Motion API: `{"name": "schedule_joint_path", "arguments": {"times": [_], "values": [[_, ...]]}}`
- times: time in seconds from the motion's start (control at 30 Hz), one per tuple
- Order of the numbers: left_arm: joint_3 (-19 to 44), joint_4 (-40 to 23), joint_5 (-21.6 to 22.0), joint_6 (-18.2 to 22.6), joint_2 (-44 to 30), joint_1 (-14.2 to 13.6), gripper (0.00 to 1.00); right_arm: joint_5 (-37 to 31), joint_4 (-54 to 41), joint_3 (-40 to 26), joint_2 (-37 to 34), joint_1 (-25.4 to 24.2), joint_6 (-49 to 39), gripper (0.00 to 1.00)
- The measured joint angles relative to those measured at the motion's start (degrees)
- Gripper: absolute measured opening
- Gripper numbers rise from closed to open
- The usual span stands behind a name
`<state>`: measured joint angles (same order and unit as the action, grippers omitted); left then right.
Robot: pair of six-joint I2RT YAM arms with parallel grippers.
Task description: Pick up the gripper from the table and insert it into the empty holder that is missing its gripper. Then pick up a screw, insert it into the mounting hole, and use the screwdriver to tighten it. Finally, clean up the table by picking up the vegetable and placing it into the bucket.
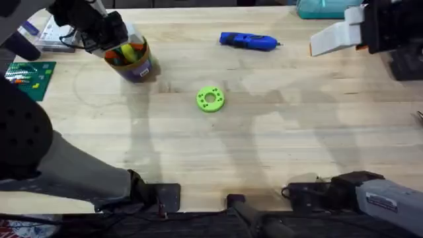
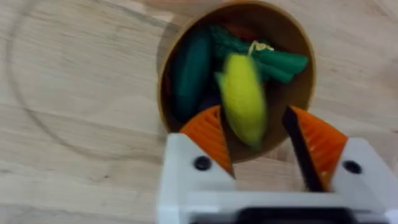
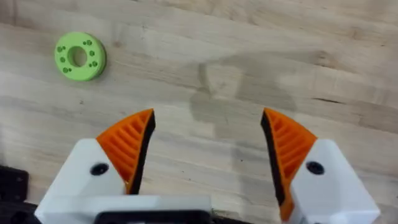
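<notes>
Left gripper (image 2: 258, 140) stands directly above the bucket (image 2: 168, 93). Its orange pads (image 2: 208, 134) are parted, and the vegetable (image 2: 244, 96) lies between and just beyond them, over the bucket's mouth with green toy pieces (image 2: 189, 71) beneath it. Whether either pad touches the vegetable cannot be told; it appears released or on the point of release.

Right gripper (image 3: 208, 152) hangs over bare table (image 3: 249, 37), fingers spread wide and holding nothing. The lime-green disc (image 3: 79, 56) lies well apart from its fingers, off to one side.

Handling assessment: the vegetable looks like smooth moulded plastic, so judged light, stiff and somewhat slippery on its rounded flanks. Best hold is across the thick middle, where the ribbed pads can bite; a grip near either tapered end would likely squeeze it out. The bucket, seen tilted in the overhead view (image 1: 132, 63), looks light and could tip if knocked.

The screwdriver (image 1: 248, 41) rests on the table, well apart from both grippers
</notes>
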<state>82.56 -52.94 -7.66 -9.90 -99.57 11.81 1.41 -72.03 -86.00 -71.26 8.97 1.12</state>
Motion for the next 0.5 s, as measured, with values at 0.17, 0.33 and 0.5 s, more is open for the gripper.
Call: {"name": "schedule_joint_path", "arguments": {"times": [0.17,0.33,0.5], "values": [[1.0,-2.0,0.1,-0.2,0.2,0.0,0.95,0.0,0.0,0.0,0.0,0.0,0.0,0.994],[5.3,-9.6,0.2,1.1,4.1,0.0,0.974,0.0,0.0,0.0,0.0,0.0,0.0,0.993],[10.4,-19.6,0.2,5.2,13.6,0.0,0.975,0.0,0.0,0.0,0.0,0.0,0.0,0.994]]}}
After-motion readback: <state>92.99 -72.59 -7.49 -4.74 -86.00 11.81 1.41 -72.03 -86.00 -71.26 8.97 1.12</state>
